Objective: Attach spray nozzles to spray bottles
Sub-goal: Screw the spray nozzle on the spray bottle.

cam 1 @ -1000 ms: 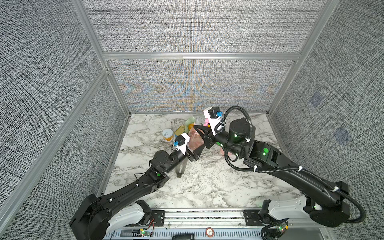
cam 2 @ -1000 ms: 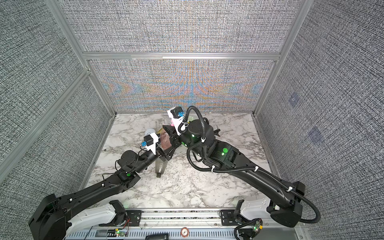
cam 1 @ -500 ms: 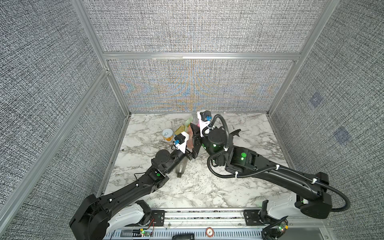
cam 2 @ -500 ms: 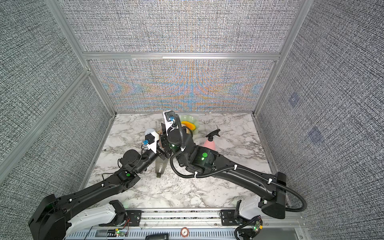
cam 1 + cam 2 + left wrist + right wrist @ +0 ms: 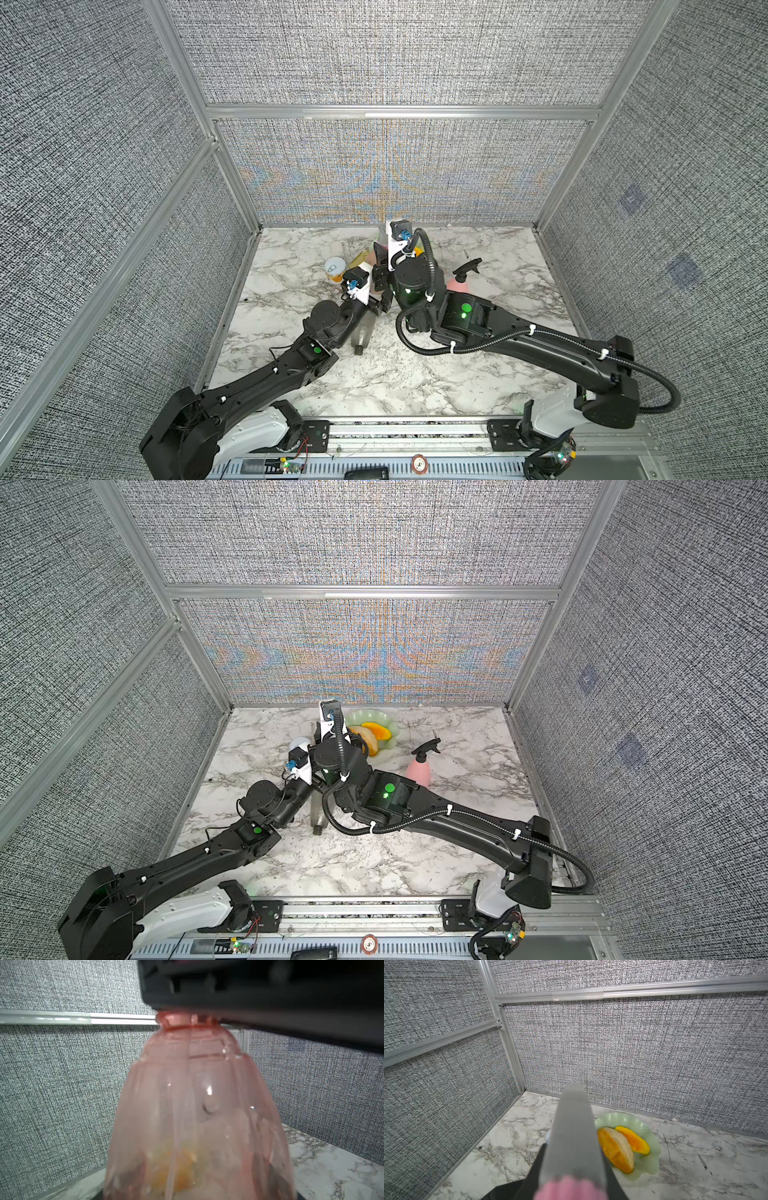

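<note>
Pink-tinted bottle (image 5: 197, 1105) in pinch of left hand (image 5: 379, 302); right hand (image 5: 572, 1153), closure unclear; dish (image 5: 652, 1138) beyond

**Two arms converge, tools close together**

The left arm (image 5: 270, 374) reaches diagonally inward from its base. Its left tool (image 5: 378, 305) is clamped around the lower body of the clear pink bottle (image 5: 197, 1115). The right arm (image 5: 540, 345) comes in from the opposite side with its elbow bent. The right tool (image 5: 379, 274) sits at the bottle's neck, its fingers (image 5: 532, 1180) flanking the grey-and-pink nozzle (image 5: 571, 1147). Whether they grip it is unclear.
</note>
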Motion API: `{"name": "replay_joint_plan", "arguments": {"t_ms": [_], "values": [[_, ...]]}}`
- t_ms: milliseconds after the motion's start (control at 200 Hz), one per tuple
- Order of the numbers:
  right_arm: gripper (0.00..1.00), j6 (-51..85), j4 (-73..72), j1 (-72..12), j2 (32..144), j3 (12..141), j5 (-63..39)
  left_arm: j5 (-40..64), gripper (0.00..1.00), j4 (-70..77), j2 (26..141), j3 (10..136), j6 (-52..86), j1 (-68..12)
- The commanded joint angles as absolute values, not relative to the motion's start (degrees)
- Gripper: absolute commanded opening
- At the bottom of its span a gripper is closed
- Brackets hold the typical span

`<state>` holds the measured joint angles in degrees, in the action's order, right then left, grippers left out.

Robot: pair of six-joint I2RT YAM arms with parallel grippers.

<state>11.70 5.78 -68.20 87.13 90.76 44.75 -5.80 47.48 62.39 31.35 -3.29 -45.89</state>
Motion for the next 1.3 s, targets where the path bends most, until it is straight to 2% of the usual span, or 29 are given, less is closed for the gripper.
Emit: {"name": "replay_joint_plan", "arguments": {"t_ms": [0,140,355,590,735,955,1016,1081,1206,1296], "values": [[0.37,11.02,10.18,-68.33,85.28,91.04,39.72,-4.15,0.72,53.85,62.66,31.36,-4.18,-45.97],[0.48,9.77,10.42,-68.42,82.27,90.28,39.27,-3.52,0.72,53.72,63.10,31.43,-3.96,-45.88],[0.57,8.97,12.05,-68.86,80.30,89.74,37.40,-2.80,0.73,53.80,63.72,31.46,-3.35,-45.88],[0.70,9.86,18.10,-68.97,78.84,91.70,30.01,-3.34,0.73,53.88,63.62,31.40,-1.57,-45.80],[0.73,9.76,22.51,-69.25,76.60,92.31,25.35,-3.35,0.73,53.53,63.72,31.51,-0.63,-45.78],[0.72,8.41,26.32,-69.35,70.36,91.41,22.02,-2.07,0.73,52.44,64.28,31.90,0.44,-45.71],[0.68,7.05,27.17,-68.71,68.63,90.60,22.87,-0.64,0.73,51.96,64.44,32.14,0.44,-45.70],[0.59,6.39,28.65,-66.26,67.10,89.75,21.44,0.85,0.73,51.58,64.74,32.25,0.77,-45.70],[0.48,4.77,28.20,-54.17,64.19,85.64,4.82,6.94,0.73,49.40,64.90,33.50,1.35,-45.70],[0.44,2.97,25.35,-44.00,62.48,82.33,-15.20,10.95,0.73,48.24,64.96,34.19,2.17,-45.71]]}}
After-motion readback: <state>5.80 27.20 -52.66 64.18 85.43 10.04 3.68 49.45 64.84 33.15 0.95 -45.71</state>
